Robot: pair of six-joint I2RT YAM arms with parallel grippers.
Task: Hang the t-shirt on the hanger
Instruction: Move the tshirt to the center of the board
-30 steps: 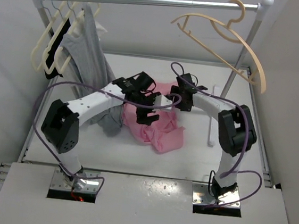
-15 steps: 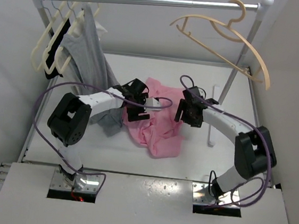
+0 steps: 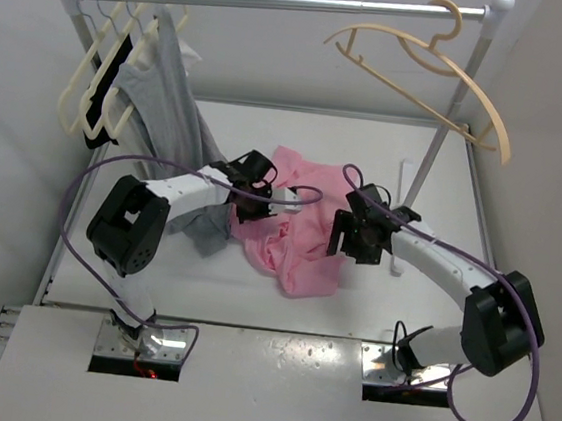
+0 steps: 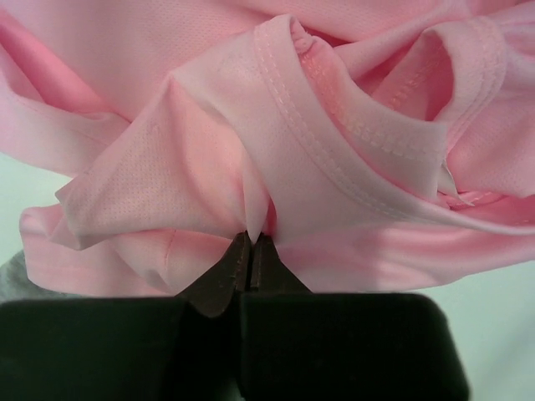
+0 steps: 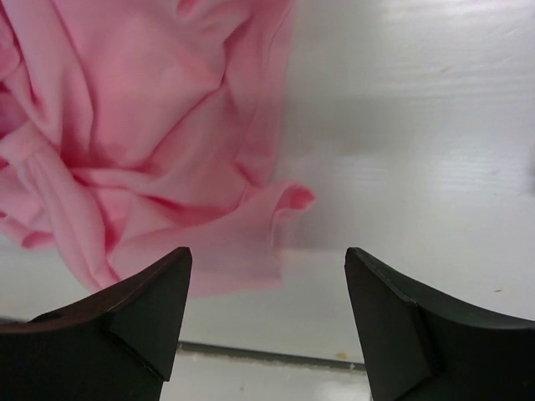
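Note:
The pink t-shirt (image 3: pixel 294 232) lies crumpled mid-table. My left gripper (image 3: pixel 254 183) sits at its left edge. In the left wrist view that gripper (image 4: pixel 253 241) is shut on a thin fold of the t-shirt (image 4: pixel 334 125) near a stitched hem. My right gripper (image 3: pixel 353 240) hovers at the shirt's right edge. In the right wrist view it (image 5: pixel 267 259) stands open, with a corner of the t-shirt (image 5: pixel 150 125) lying below and between the fingers, untouched. The peach hanger (image 3: pixel 446 77) hangs tilted from the right end of the rail (image 3: pixel 282 5).
A gray garment (image 3: pixel 166 108) and a bunch of cream hangers (image 3: pixel 92 90) hang at the rail's left end, the gray cloth reaching the table beside my left arm. The rack's right post (image 3: pixel 451 123) stands behind my right arm, with a white bar (image 3: pixel 400 223) lying near it.
My left gripper has closed on a fold of the t-shirt. My right gripper has pulled back toward the near right, off the shirt, and opened a little wider.

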